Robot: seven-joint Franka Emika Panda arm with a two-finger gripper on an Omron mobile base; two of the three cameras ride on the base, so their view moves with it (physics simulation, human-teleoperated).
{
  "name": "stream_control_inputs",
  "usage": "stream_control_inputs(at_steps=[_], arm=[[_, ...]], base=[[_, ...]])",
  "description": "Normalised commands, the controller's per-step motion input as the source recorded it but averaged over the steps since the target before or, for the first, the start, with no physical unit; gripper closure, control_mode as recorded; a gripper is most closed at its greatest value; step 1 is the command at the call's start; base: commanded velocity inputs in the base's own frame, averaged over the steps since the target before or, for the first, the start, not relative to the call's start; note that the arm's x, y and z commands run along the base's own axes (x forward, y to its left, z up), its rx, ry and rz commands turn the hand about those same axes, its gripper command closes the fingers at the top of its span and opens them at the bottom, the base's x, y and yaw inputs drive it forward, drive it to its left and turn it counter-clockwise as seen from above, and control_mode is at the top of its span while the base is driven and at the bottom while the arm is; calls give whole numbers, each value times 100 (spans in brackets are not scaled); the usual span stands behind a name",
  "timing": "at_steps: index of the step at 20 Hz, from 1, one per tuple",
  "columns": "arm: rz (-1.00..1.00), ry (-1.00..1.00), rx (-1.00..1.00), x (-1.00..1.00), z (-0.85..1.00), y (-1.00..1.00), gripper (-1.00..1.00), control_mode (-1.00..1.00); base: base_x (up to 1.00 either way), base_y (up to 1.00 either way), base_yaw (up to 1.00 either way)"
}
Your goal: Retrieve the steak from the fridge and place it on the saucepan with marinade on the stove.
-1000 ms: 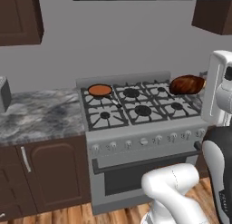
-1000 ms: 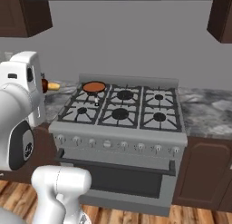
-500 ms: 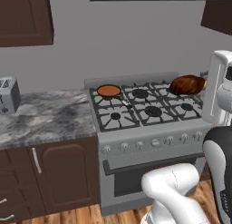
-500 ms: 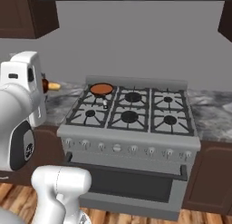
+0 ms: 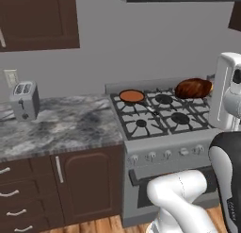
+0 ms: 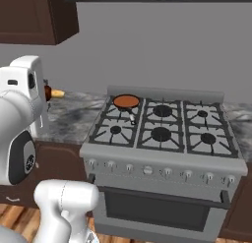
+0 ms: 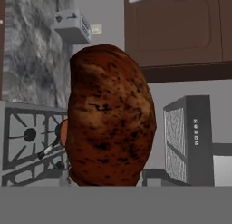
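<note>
Holding the steak (image 5: 193, 88) in its end effector in front of the stove (image 5: 160, 115), the arm has the saucepan (image 5: 132, 95) with its orange marinade (image 6: 126, 101) on the back-left burner, well apart to the steak's left, handle pointing toward the stove's front.

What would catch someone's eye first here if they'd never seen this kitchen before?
Probably the steak, a big mottled reddish-brown lump looming close in the hand view and held up beside the white arm in front of the stove in the left base view. Next comes the saucepan with its flat orange marinade, on the stove's back left burner. A toaster stands on the marble counter to the left.
</note>
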Motion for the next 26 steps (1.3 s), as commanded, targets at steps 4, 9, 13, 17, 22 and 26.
stream_control_inputs(at_steps=[4, 9, 13, 17, 22, 26], arm=[[0, 0, 0, 0, 0, 0, 100, 100], [0, 0, 0, 0, 0, 0, 100, 100], [0, 0, 0, 0, 0, 0, 100, 100], [0, 0, 0, 0, 0, 0, 100, 100], [0, 0, 0, 0, 0, 0, 100, 100], [0, 0, 0, 0, 0, 0, 100, 100]], base=[[44, 0, 0], [67, -5, 0], [69, -9, 0], [61, -9, 0], [55, -7, 0], [74, -4, 0]])
